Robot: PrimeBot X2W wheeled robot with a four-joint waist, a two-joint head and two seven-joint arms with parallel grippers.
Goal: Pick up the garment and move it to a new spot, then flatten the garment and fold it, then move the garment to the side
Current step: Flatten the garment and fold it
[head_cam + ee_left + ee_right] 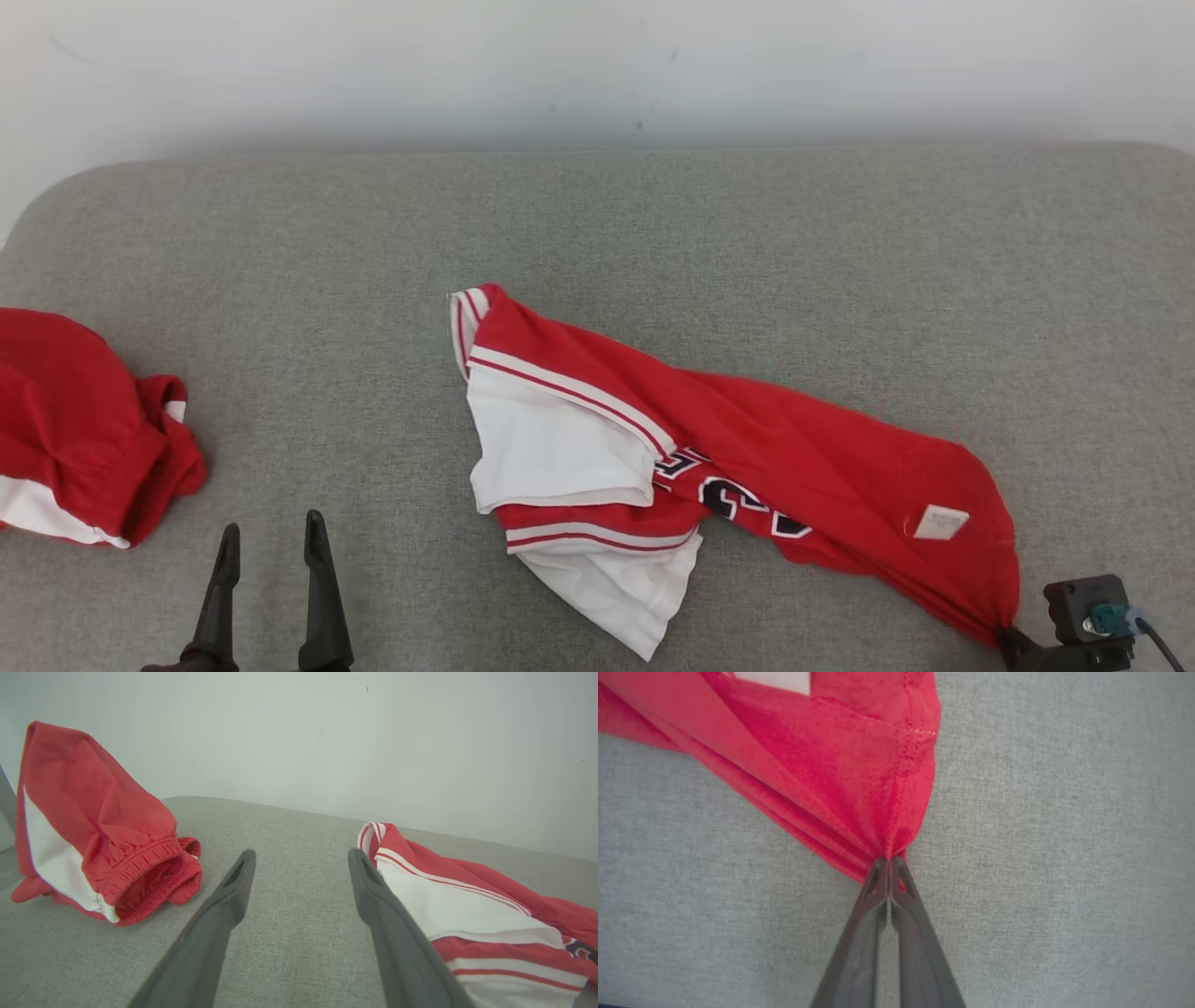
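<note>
1. The right claw (pixel 889 861) is pinched tight on a red corner of the jersey (pixel 859 765), and the cloth gathers into folds right at its tips. In the head view it sits at the lower right (pixel 1008 642), at the near edge of the worktop (pixel 840 233).
2. From that pinched corner the jersey (pixel 747 439) runs in a long band up and to the left across the middle of the worktop, lying on the grey fabric.
3. A white label (pixel 941 521) sits on the red cloth close to the gripped end. Dark lettering shows near the middle, partly hidden in a fold.
4. The far end of the jersey is bunched, with white panels and red-and-white striped trim folded over each other.
5. The left claw (pixel 271 527) is spread wide and holds nothing. It hangs above bare grey fabric at the lower left.
6. In the left wrist view the left claw (pixel 301 856) points between the two garments, with the jersey's white end (pixel 467 905) just beside one finger.
7. Red shorts (pixel 75 429) with a white side panel lie crumpled at the worktop's left edge, well apart from the jersey.
8. A pale wall (pixel 597 65) stands behind the worktop.
</note>
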